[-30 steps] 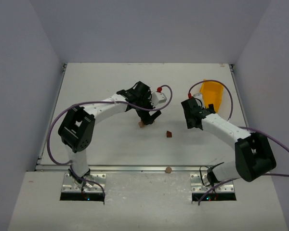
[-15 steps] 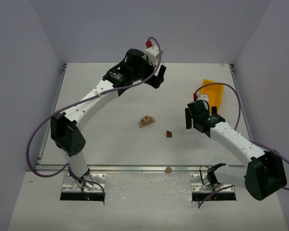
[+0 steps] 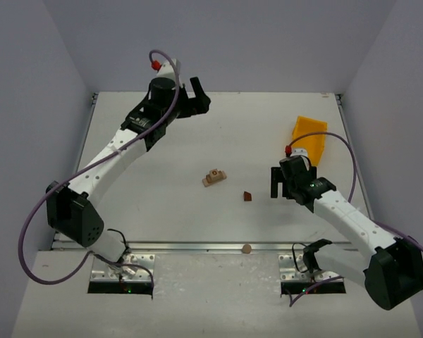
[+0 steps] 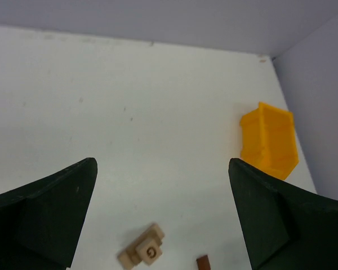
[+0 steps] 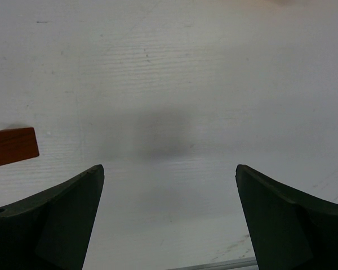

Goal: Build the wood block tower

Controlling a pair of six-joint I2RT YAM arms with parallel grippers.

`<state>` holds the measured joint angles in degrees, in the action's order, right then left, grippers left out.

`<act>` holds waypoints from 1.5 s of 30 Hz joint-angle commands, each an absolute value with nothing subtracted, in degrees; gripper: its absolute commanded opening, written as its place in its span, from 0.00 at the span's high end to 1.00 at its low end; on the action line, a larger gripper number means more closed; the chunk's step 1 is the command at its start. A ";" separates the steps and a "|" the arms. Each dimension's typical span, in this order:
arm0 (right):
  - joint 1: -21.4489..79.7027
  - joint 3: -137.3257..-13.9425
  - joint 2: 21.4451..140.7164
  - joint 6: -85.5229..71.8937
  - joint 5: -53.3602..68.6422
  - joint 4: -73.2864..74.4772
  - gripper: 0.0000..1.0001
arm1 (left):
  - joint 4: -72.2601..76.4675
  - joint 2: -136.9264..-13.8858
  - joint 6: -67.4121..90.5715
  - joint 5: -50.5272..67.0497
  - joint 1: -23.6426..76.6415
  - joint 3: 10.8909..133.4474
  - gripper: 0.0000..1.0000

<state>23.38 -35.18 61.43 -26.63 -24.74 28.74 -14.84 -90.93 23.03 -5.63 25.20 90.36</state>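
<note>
The wood block tower [image 3: 214, 177] is a pale plank with a small pale block marked G on it, near the table's middle; it also shows in the left wrist view [image 4: 142, 252]. The dark reddish-brown wedge [image 3: 247, 196] lies apart on the table to its right, and shows in the left wrist view [image 4: 203, 263] and the right wrist view [image 5: 11, 147]. My left gripper [image 3: 195, 97] is open and empty, raised high at the far left-centre. My right gripper [image 3: 278, 184] is open and empty, low over the table just right of the wedge.
A yellow plastic bin [image 3: 310, 138] lies at the right, behind my right arm; it also shows in the left wrist view [image 4: 269, 140]. A small round wooden disc [image 3: 246, 248] sits on the metal rail at the table's near edge.
My left gripper lifted away from the stacked blocks and swung to the far left. My right gripper moved nearer to the wedge.
</note>
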 commanded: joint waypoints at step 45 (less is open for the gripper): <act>71.18 -35.32 79.00 -57.29 -16.42 35.84 0.53 | -9.40 -68.12 31.29 -27.60 21.36 53.00 0.00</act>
<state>69.86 -32.53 78.23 -53.18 -12.13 32.15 -12.12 -70.39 31.75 -26.59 21.63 53.08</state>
